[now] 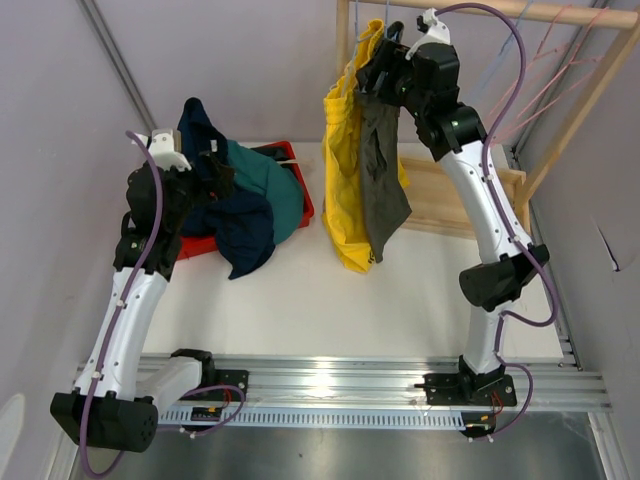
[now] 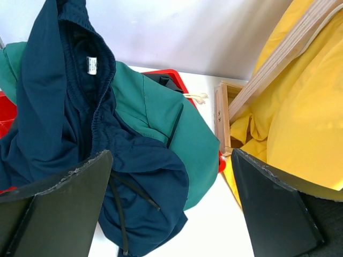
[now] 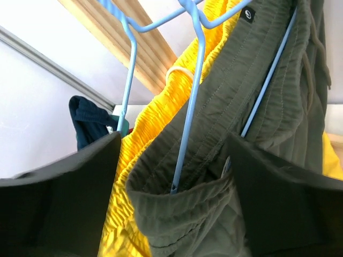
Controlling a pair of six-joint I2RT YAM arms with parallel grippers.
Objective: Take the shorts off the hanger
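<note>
Top external view: yellow shorts [image 1: 345, 190] and olive-grey shorts [image 1: 385, 180] hang side by side from the wooden rack [image 1: 470, 10] at the back right. Navy shorts [image 1: 240, 235] and teal shorts [image 1: 275, 185] lie heaped over a red tray [image 1: 292, 152] on the bench [image 1: 330, 310], back left. Black pair: not identified with certainty. A dark scrap shows in the tray in the left wrist view, too little to call.

Right gripper [image 1: 378, 70] is up at the waistbands. Right wrist view: its fingers [image 3: 59, 203] stand apart on either side of the olive-grey elastic waist, which is threaded on a blue hanger [image 3: 198, 64]. Fabric lies between them, not pinched.

Left gripper [image 1: 212, 172] sits over the heap. Left wrist view: fingers [image 2: 53, 209] spread wide, nothing held, navy cloth beyond them.

Status, judged: at least two pairs off, two on hangers. Step in hand looks like the grasp of the olive-grey waist; yellow remains after that.
</note>
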